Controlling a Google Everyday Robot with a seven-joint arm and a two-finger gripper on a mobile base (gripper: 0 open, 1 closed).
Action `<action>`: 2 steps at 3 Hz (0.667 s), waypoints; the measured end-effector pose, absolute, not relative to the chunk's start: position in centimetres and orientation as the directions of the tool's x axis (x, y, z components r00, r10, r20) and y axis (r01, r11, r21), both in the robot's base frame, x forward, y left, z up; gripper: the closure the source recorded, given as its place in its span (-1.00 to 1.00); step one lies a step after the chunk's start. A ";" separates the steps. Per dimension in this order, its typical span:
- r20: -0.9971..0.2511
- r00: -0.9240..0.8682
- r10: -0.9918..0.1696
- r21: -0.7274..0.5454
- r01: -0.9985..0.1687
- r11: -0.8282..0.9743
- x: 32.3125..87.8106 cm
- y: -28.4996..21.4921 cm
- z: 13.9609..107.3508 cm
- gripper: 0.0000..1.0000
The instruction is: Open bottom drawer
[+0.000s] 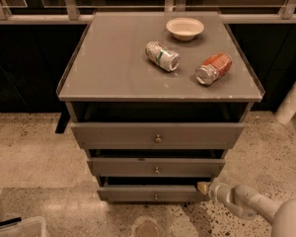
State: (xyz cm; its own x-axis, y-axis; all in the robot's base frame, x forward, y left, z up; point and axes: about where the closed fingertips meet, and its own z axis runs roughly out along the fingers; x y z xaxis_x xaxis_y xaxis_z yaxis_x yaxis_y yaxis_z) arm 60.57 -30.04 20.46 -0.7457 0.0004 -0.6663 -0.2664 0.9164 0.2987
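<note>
Girl: Drawer time! The bottom drawer [133, 193] sits lowest, near the speckled floor [39, 152], right under the middle drawer [123, 167].

Boy: Where is the gripper [203, 187]?

Girl: At the drawer's right end, by the top corner. I cannot tell how wide it is open, or if it holds anything.

Boy: Where should it grab?

Girl: The small round knob [156, 197] is shiny metal, so it may slip. The grey front is thin, flat and hard, so its edge could work too.

Boy: Is it heavy?

Girl: I think it slides easily. A slow, straight pull is best, so the red can [213, 68] lying on top does not roll.
</note>
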 end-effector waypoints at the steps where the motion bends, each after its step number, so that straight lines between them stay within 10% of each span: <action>1: -0.650 -0.760 0.013 0.336 -0.272 0.902 58.9 -30.2 20.8 1.00; 2: -0.670 -0.742 0.011 0.333 -0.287 0.898 60.4 -29.2 21.4 1.00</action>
State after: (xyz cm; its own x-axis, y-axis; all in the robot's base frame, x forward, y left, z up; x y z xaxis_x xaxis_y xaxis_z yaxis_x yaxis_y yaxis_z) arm 60.36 -29.19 21.35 -0.7420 0.0110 -0.6703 -0.2872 0.8983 0.3326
